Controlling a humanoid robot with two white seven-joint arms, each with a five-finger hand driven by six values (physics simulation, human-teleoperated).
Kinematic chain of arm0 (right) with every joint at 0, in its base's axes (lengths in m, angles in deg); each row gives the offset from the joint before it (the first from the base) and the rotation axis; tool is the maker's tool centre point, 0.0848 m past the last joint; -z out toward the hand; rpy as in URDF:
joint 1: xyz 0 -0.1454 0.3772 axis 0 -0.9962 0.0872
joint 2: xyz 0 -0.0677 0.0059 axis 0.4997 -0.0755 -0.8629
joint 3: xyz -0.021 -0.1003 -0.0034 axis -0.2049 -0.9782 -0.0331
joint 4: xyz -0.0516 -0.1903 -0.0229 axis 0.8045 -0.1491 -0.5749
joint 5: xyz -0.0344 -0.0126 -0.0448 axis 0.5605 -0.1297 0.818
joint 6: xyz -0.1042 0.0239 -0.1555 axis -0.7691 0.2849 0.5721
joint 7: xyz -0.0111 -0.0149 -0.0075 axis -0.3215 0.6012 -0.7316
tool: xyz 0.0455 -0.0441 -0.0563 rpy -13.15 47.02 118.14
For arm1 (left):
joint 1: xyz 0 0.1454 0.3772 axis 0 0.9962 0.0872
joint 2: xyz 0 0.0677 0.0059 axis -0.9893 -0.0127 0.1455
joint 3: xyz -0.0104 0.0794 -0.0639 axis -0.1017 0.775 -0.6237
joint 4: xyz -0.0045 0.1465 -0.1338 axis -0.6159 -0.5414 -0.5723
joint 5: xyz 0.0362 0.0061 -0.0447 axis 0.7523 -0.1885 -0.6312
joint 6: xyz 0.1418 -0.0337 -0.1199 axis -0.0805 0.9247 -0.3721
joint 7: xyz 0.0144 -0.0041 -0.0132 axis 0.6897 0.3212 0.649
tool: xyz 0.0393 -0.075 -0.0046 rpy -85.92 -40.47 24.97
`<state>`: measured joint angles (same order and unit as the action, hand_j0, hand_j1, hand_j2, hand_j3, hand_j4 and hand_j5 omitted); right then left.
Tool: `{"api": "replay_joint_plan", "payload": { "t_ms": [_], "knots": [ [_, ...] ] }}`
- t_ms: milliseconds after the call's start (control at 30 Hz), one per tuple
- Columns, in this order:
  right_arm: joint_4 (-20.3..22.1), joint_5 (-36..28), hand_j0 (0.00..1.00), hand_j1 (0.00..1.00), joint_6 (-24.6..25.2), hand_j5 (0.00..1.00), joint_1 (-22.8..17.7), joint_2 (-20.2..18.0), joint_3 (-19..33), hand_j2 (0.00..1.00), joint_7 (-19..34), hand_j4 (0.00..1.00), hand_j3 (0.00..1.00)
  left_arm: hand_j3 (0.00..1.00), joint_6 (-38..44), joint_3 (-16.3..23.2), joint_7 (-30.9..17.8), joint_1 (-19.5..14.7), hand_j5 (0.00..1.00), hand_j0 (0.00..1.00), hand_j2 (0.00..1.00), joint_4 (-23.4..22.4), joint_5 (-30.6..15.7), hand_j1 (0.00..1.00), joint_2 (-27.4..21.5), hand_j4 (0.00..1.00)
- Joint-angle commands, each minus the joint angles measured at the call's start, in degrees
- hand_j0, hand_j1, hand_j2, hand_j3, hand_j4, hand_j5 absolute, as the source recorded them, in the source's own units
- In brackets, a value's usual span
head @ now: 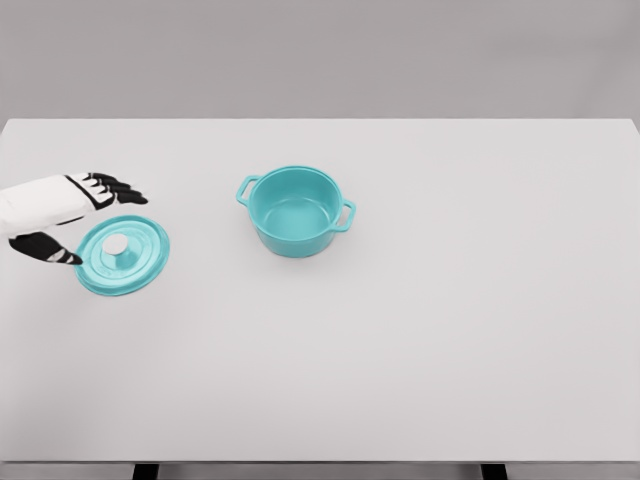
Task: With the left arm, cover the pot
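While uncovered, teal pot (296,212) shows two handles.

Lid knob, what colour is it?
The knob is pale grey-white, on the teal lid; it shows best in the head view.

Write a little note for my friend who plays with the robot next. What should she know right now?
Left robot hand: open, fingers spread at the left rim of the lid, holding nothing.
Right arm: not in view.
The lid lies flat on the table, knob up, left of the pot.
The pot stands upright mid-table, open and empty.
Done: the hand has reached the lid.
Left: grip the lid, lift it, carry it right, set it on the pot.
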<state>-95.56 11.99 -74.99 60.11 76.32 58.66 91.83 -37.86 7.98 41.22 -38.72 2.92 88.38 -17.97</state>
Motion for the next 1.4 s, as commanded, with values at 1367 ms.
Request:
{"api": "replay_joint_plan", "payload": {
  "t_ms": [1367],
  "knots": [
    [0.01,-0.07,1.00,1.00,-0.03,1.00,-0.26,0.00,0.08,1.00,0.00,1.00,1.00,0.83,0.07,11.86,-7.18,-10.81,0.83,0.83,0.83,-11.44,-4.51,0.83,6.18,0.83]
  ]
}}
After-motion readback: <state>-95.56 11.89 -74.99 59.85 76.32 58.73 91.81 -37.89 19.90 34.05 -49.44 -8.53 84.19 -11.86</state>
